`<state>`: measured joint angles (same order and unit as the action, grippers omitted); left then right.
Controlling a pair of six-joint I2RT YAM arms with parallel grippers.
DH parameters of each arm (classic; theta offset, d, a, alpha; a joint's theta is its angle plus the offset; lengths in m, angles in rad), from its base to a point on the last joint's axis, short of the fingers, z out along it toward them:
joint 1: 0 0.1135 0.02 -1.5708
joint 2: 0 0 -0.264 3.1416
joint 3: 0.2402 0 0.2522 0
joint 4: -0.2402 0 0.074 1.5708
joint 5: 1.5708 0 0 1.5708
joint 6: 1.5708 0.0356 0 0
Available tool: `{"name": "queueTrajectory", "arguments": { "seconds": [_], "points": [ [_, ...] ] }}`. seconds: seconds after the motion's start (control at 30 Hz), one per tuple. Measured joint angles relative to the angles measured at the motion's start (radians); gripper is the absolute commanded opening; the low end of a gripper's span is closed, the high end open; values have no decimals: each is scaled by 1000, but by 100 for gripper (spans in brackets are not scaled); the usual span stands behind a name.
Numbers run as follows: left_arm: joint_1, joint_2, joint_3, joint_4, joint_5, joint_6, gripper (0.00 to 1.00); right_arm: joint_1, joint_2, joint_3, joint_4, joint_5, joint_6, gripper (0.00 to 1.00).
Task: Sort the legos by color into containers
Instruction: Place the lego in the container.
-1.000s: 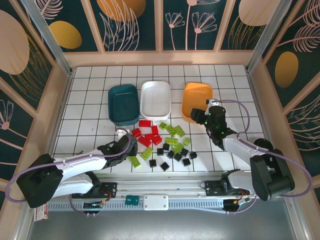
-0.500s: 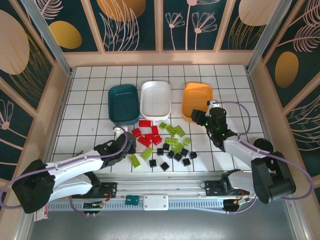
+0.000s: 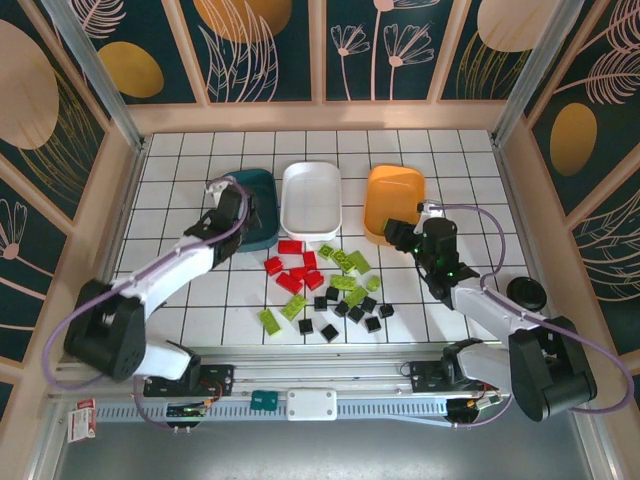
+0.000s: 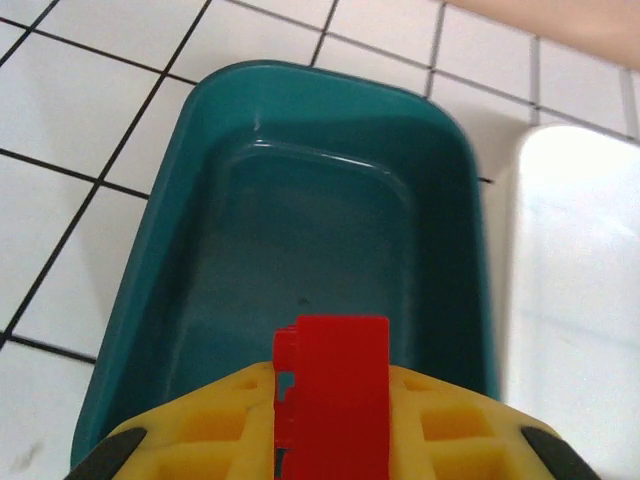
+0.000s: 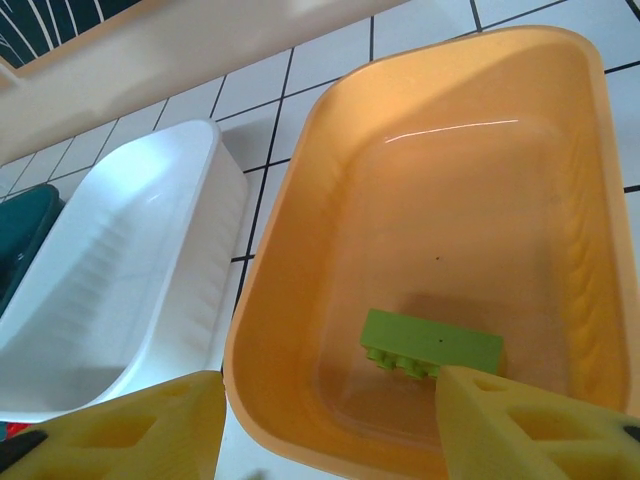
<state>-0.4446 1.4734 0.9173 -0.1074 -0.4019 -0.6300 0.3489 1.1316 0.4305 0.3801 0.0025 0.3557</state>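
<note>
One red brick clamped by left pincer above teal tray; right pincer held parted over orange tray.

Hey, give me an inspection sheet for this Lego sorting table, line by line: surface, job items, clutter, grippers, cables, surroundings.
Surface: white gridded table, loose bricks lying near its middle front.
Job's things: teal tray empty inside; white tray empty; orange tray holds one green brick; red bricks, green bricks and black bricks unsorted on the table.
Clutter: black round object at the table's right, beside the right arm.
Grippers: left gripper shut on a red brick above the teal tray; right gripper open and empty at the orange tray's near rim.
Cables: purple cable along each arm, off the bricks.
Surroundings: wood-framed floral wall panels.
</note>
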Motion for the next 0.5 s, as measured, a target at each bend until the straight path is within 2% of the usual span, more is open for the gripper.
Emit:
{"name": "queueTrajectory", "arguments": {
  "seconds": [0.23, 0.5],
  "points": [
    [6, 289, 196, 6, 30, 48, 0, 0, -34, -1, -23, 0, -1, 58],
    [6, 407, 272, 6, 92, 65, 0, 0, -55, -18, -25, 0, 0, 58]
  ]
}}
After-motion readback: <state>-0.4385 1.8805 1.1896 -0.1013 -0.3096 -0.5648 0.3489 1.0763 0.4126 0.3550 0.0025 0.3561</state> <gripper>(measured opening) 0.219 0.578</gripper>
